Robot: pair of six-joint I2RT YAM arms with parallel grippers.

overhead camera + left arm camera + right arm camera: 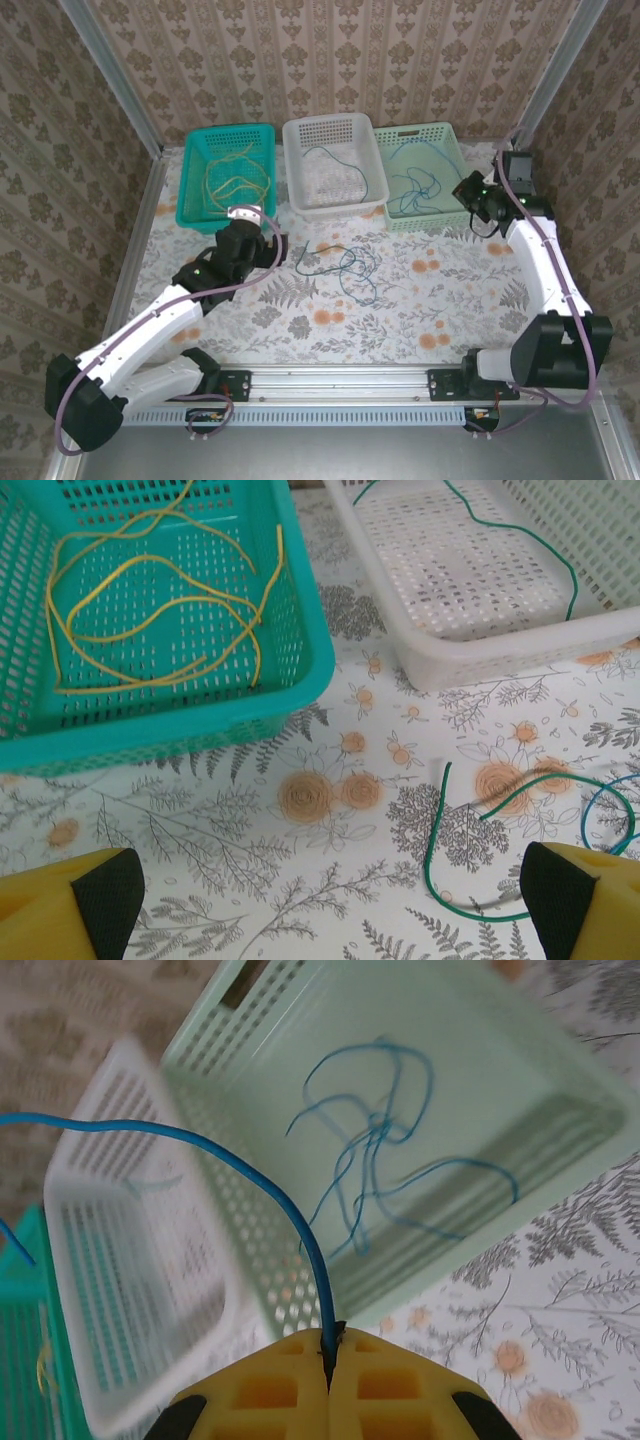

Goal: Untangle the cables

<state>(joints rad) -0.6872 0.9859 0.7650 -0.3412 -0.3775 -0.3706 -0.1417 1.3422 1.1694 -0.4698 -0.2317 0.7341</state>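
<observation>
Yellow cables (180,600) lay coiled in the teal basket (300,670), just beyond the left gripper (330,900). Its jaws stood fully apart and empty, with a dark green cable (426,855) on the table beneath. The right gripper (330,1360) was clamped on a blue cable (290,1210), near the mint-green basket (480,1060).

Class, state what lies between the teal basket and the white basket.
Bare flowered tablecloth separates the teal basket and white basket; no cable crosses it, per the left wrist view.
</observation>
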